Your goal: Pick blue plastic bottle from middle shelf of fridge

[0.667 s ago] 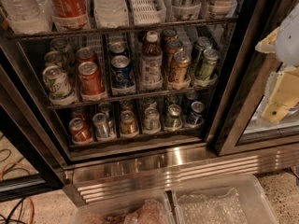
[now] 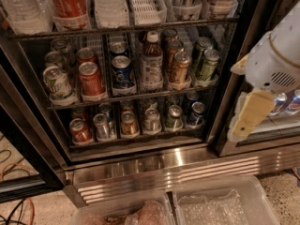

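Observation:
The blue plastic bottle (image 2: pixel 152 62) stands upright in the middle of the middle shelf (image 2: pixel 131 96) of the fridge (image 2: pixel 187 165). It has a white cap, a brown neck and a bluish-white label. A blue can (image 2: pixel 123 71) is to its left and a gold can (image 2: pixel 179 68) to its right. My gripper (image 2: pixel 236 102) is at the right, outside the fridge and in front of the black door frame. Its yellowish fingers (image 2: pixel 253 112) stand apart and hold nothing. It is well to the right of the bottle and a little lower.
Large bottles and white lane trays (image 2: pixel 110 6) fill the rack above. Short cans (image 2: pixel 129 123) line the rack below. Red (image 2: pixel 91 78) and green (image 2: pixel 58 83) cans stand at the left of the middle shelf. Two clear plastic bins (image 2: pixel 220 203) sit on the floor in front.
My gripper has moved left and further into view, closer to the fridge opening. The bottle and cans have not moved.

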Motion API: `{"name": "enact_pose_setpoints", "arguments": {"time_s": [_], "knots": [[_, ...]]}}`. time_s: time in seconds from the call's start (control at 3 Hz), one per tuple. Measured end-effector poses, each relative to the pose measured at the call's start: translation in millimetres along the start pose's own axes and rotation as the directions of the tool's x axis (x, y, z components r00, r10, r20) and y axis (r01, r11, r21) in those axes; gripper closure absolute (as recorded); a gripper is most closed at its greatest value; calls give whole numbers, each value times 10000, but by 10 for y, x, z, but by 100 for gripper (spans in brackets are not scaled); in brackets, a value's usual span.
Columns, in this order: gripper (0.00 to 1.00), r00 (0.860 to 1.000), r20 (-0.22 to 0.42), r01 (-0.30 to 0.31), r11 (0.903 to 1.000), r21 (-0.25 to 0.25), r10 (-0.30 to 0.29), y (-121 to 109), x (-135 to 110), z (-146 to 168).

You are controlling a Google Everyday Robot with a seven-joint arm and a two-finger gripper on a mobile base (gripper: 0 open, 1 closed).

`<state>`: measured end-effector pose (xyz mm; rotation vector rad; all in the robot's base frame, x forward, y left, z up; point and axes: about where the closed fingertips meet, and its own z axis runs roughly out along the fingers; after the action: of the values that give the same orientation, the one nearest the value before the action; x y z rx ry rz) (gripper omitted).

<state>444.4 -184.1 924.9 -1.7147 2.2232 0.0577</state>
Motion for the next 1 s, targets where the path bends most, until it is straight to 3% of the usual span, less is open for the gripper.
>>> {"name": "enact_pose_setpoints", "arguments": {"time_s": [0.33,0.67,1.0], "knots": [[0,9886,1098,-984,9941,-452,1028,115,-159,382],[0,9417,2324,-2321,9698,-755,2435,204,-382,703],[0,9271,2798,-2520,9673,-276,2495,65,-475,693]]}}
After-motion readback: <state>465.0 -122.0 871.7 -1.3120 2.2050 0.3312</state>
